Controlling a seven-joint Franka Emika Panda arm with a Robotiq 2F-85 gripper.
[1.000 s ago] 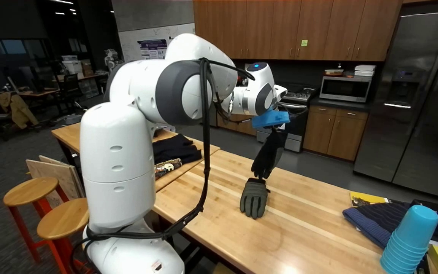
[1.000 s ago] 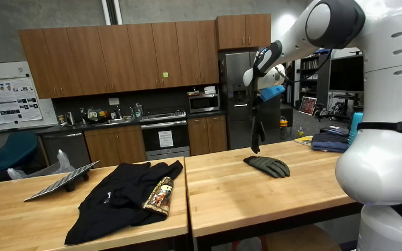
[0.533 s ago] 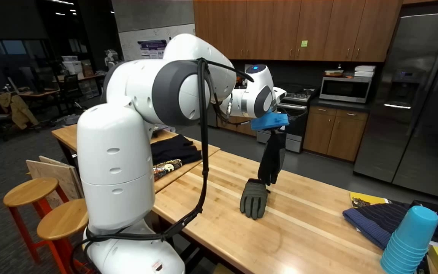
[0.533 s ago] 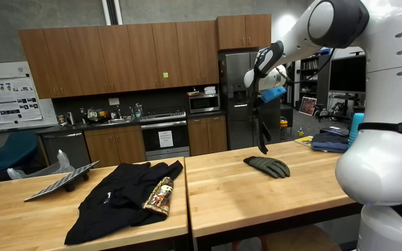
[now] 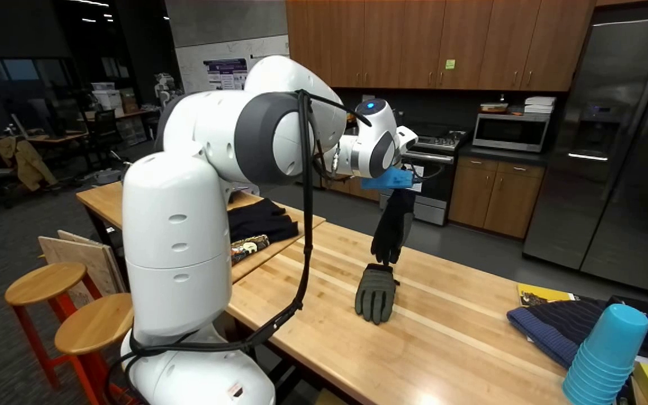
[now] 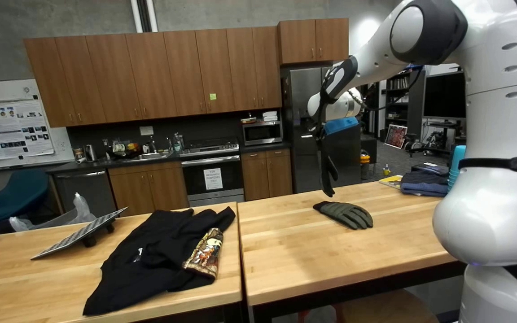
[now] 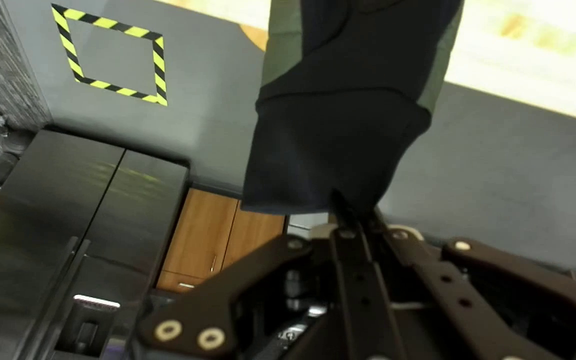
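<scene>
The jaws were closed on the cuff of a black fabric glove with olive-green panels (image 7: 338, 145), pinching it near 1 corner; in the wrist view the glove stretched from the jaws toward 12 o'clock, the loose part of its cuff edge running toward 9 o'clock. In an exterior view it hung under the rectangular blue block (image 5: 387, 178) on the white-and-grey jointed arm (image 5: 268, 135), the only 1 there, its long axis nearly upright and its fingers pointing between 6 and 7 o'clock. An olive-green padded glove with a dark cuff (image 5: 376, 295) lay flat on the pale wooden table (image 5: 448, 337), also between 6 and 7 o'clock from the jaws, cuff at its 12 and fingers at its 6. In an exterior view this lying glove (image 6: 348, 215) pointed its fingers toward 4 o'clock, and a strip of table showed between its cuff and the hanging fingertips: the 2 gloves were near but apart. Those fingertips hung a little above the table.
</scene>
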